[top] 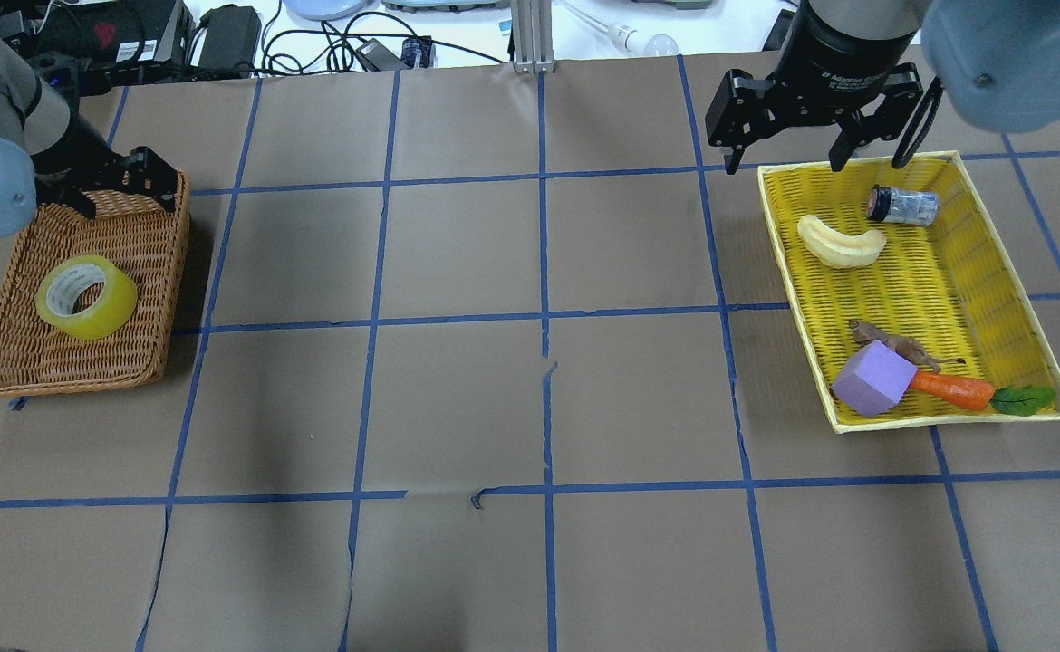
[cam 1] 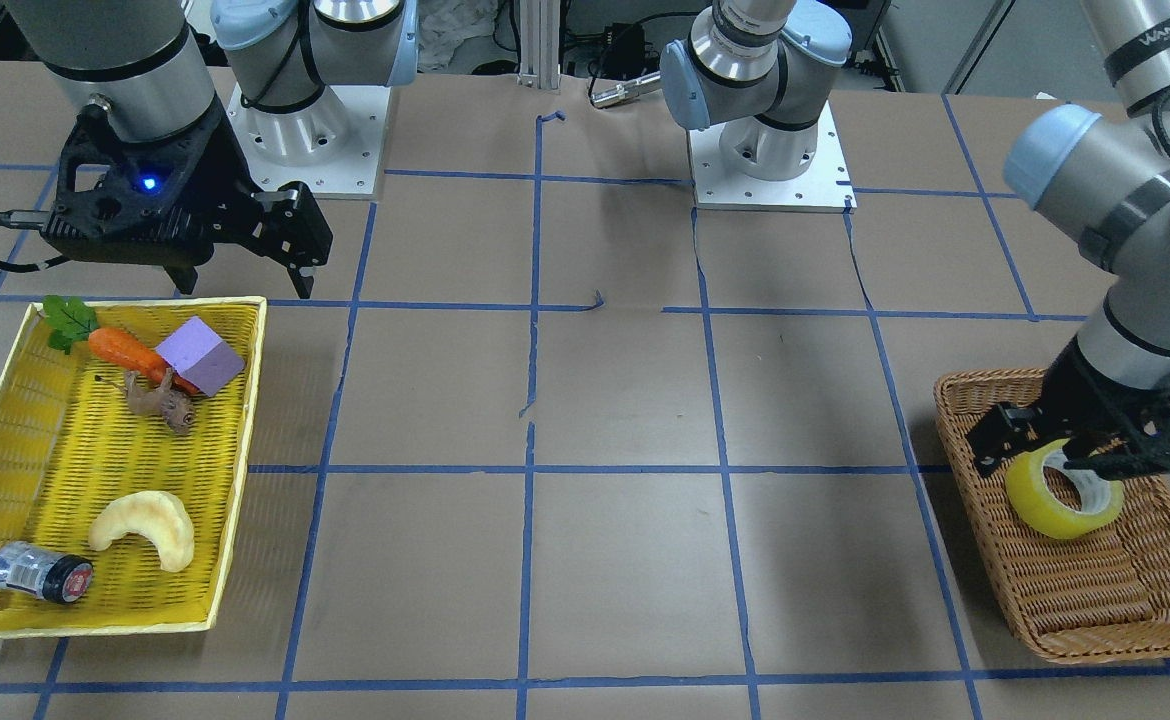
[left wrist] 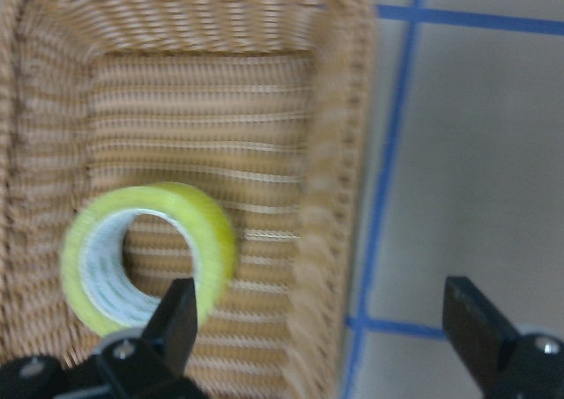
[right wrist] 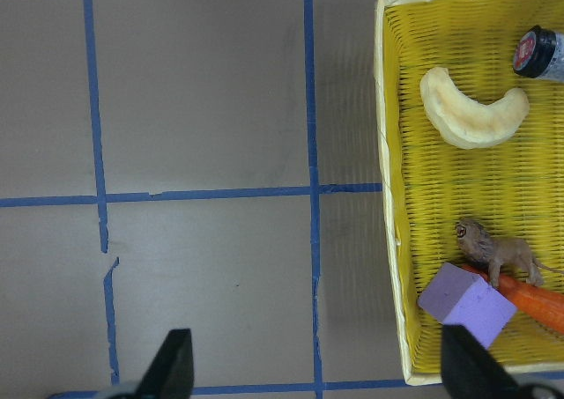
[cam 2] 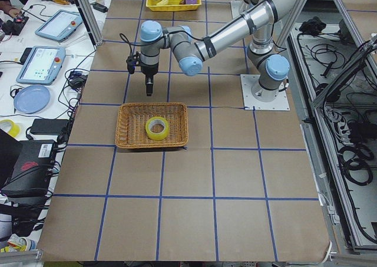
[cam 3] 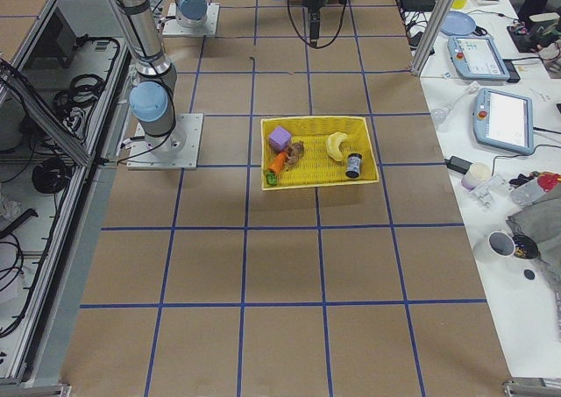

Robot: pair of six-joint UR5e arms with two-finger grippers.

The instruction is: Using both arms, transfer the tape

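The tape (top: 86, 297), a yellow-green roll with a whitish core, lies in a brown wicker basket (top: 4, 362) on my left side. It also shows in the front view (cam 1: 1063, 492) and the left wrist view (left wrist: 150, 249). My left gripper (left wrist: 326, 324) is open and empty, hovering over the basket's edge beside the roll; it shows in the overhead view (top: 118, 186) and the front view (cam 1: 1095, 450). My right gripper (top: 815, 158) is open and empty, hanging above the far corner of the yellow tray (top: 779, 254).
The yellow tray holds a pale crescent piece (top: 841, 244), a small bottle (top: 901, 206), a purple cube (top: 872, 380), a carrot (top: 951, 389) and a toy lion (top: 892, 344). Brown paper with blue tape lines covers the table between basket and tray.
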